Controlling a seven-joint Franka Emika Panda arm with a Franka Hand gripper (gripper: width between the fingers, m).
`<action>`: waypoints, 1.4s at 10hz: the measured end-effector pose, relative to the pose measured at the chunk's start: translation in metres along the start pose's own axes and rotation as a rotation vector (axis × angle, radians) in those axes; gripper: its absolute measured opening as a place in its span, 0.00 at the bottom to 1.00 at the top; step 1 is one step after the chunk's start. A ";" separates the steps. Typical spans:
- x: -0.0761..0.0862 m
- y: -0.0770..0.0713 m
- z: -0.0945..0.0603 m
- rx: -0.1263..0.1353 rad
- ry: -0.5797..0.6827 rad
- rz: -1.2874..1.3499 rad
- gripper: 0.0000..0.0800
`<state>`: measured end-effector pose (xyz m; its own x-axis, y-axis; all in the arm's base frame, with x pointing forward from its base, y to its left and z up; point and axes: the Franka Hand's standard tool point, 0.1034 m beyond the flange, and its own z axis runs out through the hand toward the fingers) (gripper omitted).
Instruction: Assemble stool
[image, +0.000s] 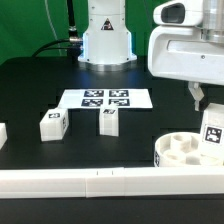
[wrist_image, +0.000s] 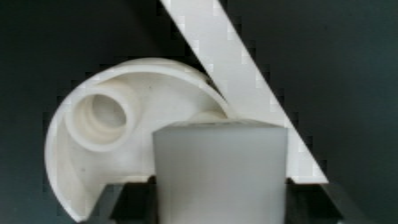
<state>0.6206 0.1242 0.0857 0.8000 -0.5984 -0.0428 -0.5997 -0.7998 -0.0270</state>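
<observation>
The round ribbed seat (image: 187, 151) lies at the front of the table on the exterior view's right, against the white rail. My gripper (image: 207, 110) is shut on a white block leg (image: 212, 132) with a tag and holds it upright just above the seat's right side. In the wrist view the leg (wrist_image: 217, 165) fills the gap between my black fingers (wrist_image: 125, 203), with my gripper (wrist_image: 217, 208) closed on its sides. The seat (wrist_image: 116, 125) and one of its round sockets (wrist_image: 102, 112) lie beyond and beside the leg. Two more tagged legs (image: 52, 124) (image: 109, 121) stand on the table.
The marker board (image: 105, 98) lies flat at the table's middle back. A long white rail (image: 90, 183) runs along the front edge and shows in the wrist view (wrist_image: 228, 60). Another white piece (image: 3, 133) sits at the far left. The robot base (image: 105, 40) stands behind.
</observation>
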 end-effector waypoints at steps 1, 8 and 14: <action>0.000 0.000 0.000 0.003 -0.002 0.046 0.41; 0.002 -0.005 0.001 0.082 -0.031 0.634 0.41; 0.003 -0.011 0.000 0.186 -0.094 1.115 0.41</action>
<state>0.6295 0.1309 0.0858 -0.1823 -0.9605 -0.2103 -0.9766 0.2017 -0.0743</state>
